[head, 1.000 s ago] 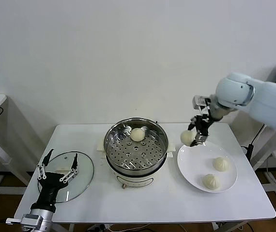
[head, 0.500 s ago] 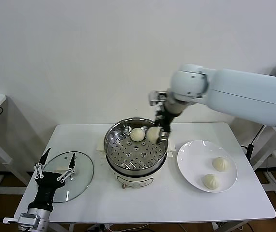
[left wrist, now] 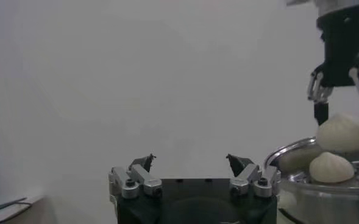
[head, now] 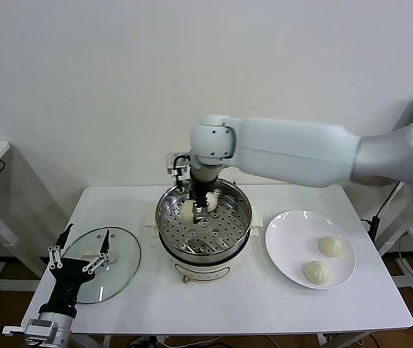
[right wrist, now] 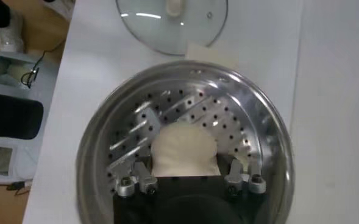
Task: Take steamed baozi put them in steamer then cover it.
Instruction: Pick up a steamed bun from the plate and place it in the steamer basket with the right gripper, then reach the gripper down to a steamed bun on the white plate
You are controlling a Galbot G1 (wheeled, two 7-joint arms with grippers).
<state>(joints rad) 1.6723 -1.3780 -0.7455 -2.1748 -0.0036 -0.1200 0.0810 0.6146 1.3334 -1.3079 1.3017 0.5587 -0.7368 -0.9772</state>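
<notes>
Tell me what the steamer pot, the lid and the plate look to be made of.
Steamer: polished metal, likely stainless steel; its wall mirrors the perforated tray.
Lid: clear glass, since the table shows through it, with a metal-looking rim and an opaque white knob.
Plate: glossy white, perhaps ceramic or plastic.

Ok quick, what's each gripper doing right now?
Left gripper: open, empty, beside the lid.
Right gripper: shut on a bun, over the steamer.

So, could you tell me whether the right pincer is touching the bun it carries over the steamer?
Touching. The right wrist view shows the right pincer with its fingers pressed against both sides of the bun, above the steamer tray.
</notes>
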